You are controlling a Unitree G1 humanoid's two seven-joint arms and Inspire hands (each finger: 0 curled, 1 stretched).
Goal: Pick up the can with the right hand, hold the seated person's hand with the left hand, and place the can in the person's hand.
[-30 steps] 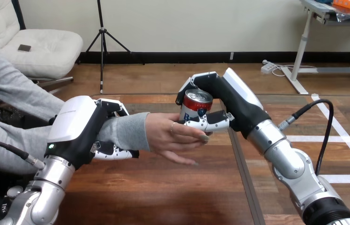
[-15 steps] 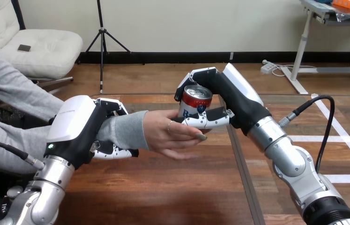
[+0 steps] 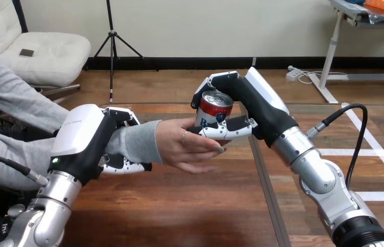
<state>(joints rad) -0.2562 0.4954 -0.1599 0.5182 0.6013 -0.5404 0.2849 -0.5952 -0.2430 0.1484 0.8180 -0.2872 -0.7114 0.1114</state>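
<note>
- Wooden bench [image 3: 179, 216] spans the lower view beneath both arms. The exchange takes place above it, not on it.
- Left hand [image 3: 84, 141], at the view's left, is clenched round the person's wrist [image 3: 135, 144], which is covered by a grey sleeve. White fingers show above and below the sleeve.
- Person's hand [image 3: 187, 149] extends rightward from that grip, clear of the bench. Its fingers point right and lie just under the thumb of the robot's other hand.
- Can [image 3: 213, 110] stands at the centre, just above and to the right of the person's palm. Its long axis is near vertical with a slight lean, and its silver top faces up.
- The can's base is hidden behind the thumb and the person's fingers. Whether it rests on the palm cannot be told.
- Right hand [image 3: 246, 110] is grasping the can. Its fingers wrap over the far side and its thumb crosses the near side.
- Assessment: the pick-up and the wrist hold appear done, and the placement is in hand.
- Governing relation: the can sits at the person's hand and slightly high of the palm, with the right hand on its right-hand side.
- Next move, as judged: settle the base onto the palm with the can upright, then loosen the right hand.
- Risk: the can could tip if it is let go before the person's fingers close on it.
</note>
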